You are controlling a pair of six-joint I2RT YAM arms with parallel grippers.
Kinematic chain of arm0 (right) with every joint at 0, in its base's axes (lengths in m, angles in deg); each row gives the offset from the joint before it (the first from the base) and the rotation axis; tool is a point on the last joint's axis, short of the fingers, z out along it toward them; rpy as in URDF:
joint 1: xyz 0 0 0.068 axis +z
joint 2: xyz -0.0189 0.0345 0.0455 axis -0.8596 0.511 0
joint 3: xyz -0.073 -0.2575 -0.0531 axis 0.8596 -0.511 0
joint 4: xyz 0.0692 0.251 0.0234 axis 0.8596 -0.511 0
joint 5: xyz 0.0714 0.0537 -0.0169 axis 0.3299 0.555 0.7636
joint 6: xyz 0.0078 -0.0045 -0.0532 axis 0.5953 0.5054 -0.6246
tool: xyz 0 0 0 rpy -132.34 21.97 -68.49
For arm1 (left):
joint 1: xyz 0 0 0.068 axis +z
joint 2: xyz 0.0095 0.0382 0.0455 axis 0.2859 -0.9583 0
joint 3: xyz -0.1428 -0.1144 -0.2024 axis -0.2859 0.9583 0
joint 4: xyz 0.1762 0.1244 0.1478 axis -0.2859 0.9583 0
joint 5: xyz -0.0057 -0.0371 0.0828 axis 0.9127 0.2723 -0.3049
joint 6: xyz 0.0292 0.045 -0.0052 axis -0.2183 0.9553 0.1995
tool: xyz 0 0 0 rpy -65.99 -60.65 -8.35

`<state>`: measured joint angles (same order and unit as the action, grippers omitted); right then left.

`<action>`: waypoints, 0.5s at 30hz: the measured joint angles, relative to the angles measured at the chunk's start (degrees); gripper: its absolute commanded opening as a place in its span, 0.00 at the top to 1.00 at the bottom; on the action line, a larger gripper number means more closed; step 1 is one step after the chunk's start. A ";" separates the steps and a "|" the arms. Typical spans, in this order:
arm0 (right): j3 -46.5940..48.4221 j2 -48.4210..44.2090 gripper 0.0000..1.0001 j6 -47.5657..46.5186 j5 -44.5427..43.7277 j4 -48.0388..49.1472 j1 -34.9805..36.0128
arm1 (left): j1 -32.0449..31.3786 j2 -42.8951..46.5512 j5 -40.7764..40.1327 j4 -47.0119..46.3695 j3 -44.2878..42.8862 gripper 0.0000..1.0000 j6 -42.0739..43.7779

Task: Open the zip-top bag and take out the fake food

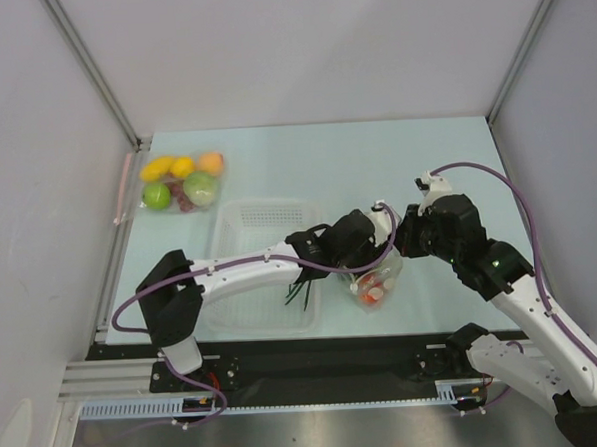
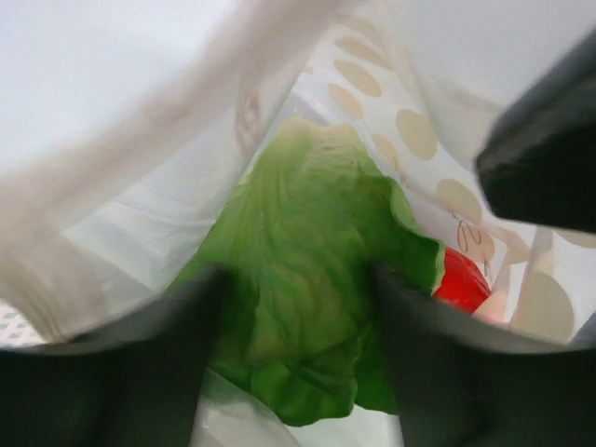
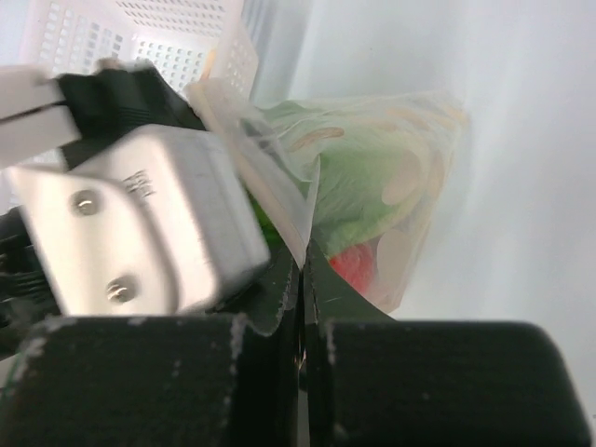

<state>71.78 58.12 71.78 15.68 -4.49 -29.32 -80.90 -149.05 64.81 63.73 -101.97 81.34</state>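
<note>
The zip-top bag (image 1: 379,284) stands open just right of the white basket, held up by my right arm. My left gripper (image 2: 298,279) reaches into its mouth, and its fingers (image 2: 140,372) are closing around the green lettuce head (image 2: 307,214). A red tomato (image 2: 461,279) lies beside the lettuce, deeper in the bag. My right gripper (image 3: 303,265) is shut on the bag's top edge (image 3: 279,205). The right wrist view shows the lettuce (image 3: 363,186) and tomato (image 3: 352,265) through the film. Thin dark-green stalks (image 1: 300,291) lie at the basket's right side.
The white basket (image 1: 244,286) sits left of the bag, under the left arm. A clear pouch of round fruits (image 1: 181,182) lies at the table's back left, with a pink strip (image 1: 126,187) beside it. Grey walls stand on three sides.
</note>
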 measured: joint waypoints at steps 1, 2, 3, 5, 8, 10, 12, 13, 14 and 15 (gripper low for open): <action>-0.02 0.00 1.00 -0.02 -0.02 -0.09 0.00 | -0.09 -0.61 -0.02 0.59 -0.42 0.49 -0.20; -0.02 0.00 1.00 -0.02 -0.04 -0.15 0.00 | -0.07 -1.01 -0.04 1.11 -0.55 0.61 -0.20; -0.04 0.02 1.00 -0.02 -0.04 -0.15 0.00 | -0.02 -1.22 -0.02 1.68 -0.57 0.69 -0.39; -0.09 0.02 1.00 -0.04 -0.04 -0.37 0.00 | -0.02 -1.33 0.09 2.73 -0.57 0.90 -0.33; -0.22 0.02 1.00 -0.04 -0.04 -0.74 0.00 | -0.02 -1.33 0.83 3.69 -0.66 1.00 -0.33; -0.28 0.02 1.00 -0.07 -0.04 -0.81 0.00 | -0.02 -1.33 1.40 3.80 -0.70 1.00 -0.50; -0.33 0.07 1.00 -0.07 -0.04 -0.81 0.00 | 0.09 -1.33 2.16 4.26 -1.01 1.00 -0.85; -0.33 0.11 1.00 -0.07 -0.07 -0.81 -0.02 | 0.13 -1.33 2.67 4.59 -1.33 1.00 -1.09; -0.35 0.17 1.00 -0.09 -0.07 -0.79 0.00 | 0.15 -1.33 3.21 5.03 -1.77 1.00 -1.53; -0.42 0.28 1.00 -0.09 -0.09 -0.79 0.00 | 0.15 -1.29 3.72 5.38 -2.21 1.00 -1.92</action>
<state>71.37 58.41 71.69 15.59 -5.28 -29.32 -80.75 -150.34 68.52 69.11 -104.18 79.42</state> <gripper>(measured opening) 0.010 0.037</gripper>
